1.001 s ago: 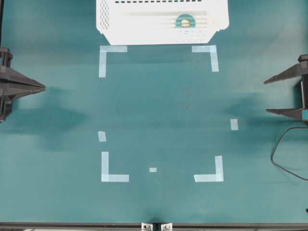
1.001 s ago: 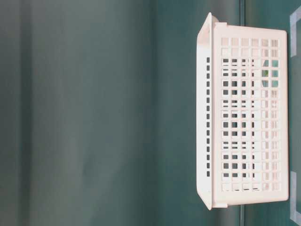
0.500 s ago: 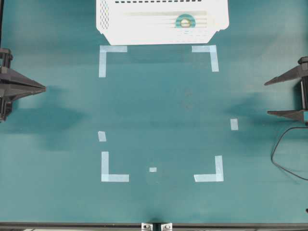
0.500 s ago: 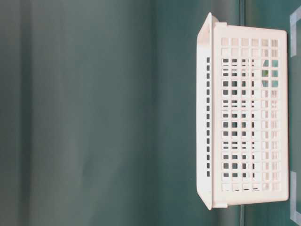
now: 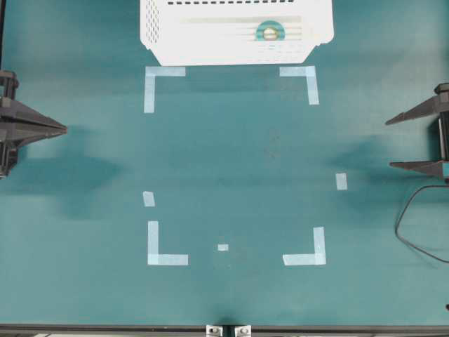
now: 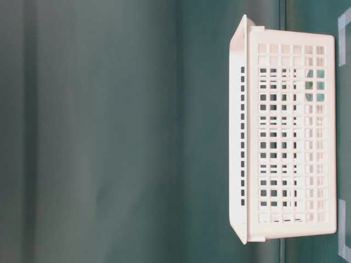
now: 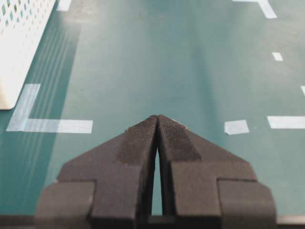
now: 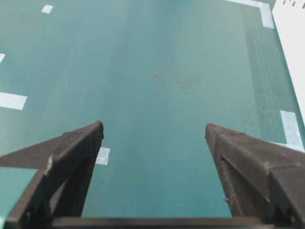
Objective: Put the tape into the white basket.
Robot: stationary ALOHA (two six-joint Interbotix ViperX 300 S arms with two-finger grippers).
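Overhead view: we list the tape [image 5: 270, 31], a small mint-green ring lying flat on the ribbed floor of the white basket [image 5: 168, 42] at twelve o'clock on the table, with the left gripper [image 5: 62, 128] at nine o'clock pinched together and the right gripper [image 5: 387, 142] at three o'clock spread wide, both empty and well apart from it. Table-level view: we see only the white basket [image 6: 285, 219], a hint of green behind its lattice. Wrist views: left gripper [image 7: 157, 118] with its jaws together, right gripper [image 8: 154, 125] gaping over bare mat; we judge the roll light, stiff and smooth-sided, best pinched across its rim or through the hole.

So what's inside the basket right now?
The tape lies flat on the ribbed bottom of the basket. The basket's far part runs off the overhead view, so the rest is unseen.
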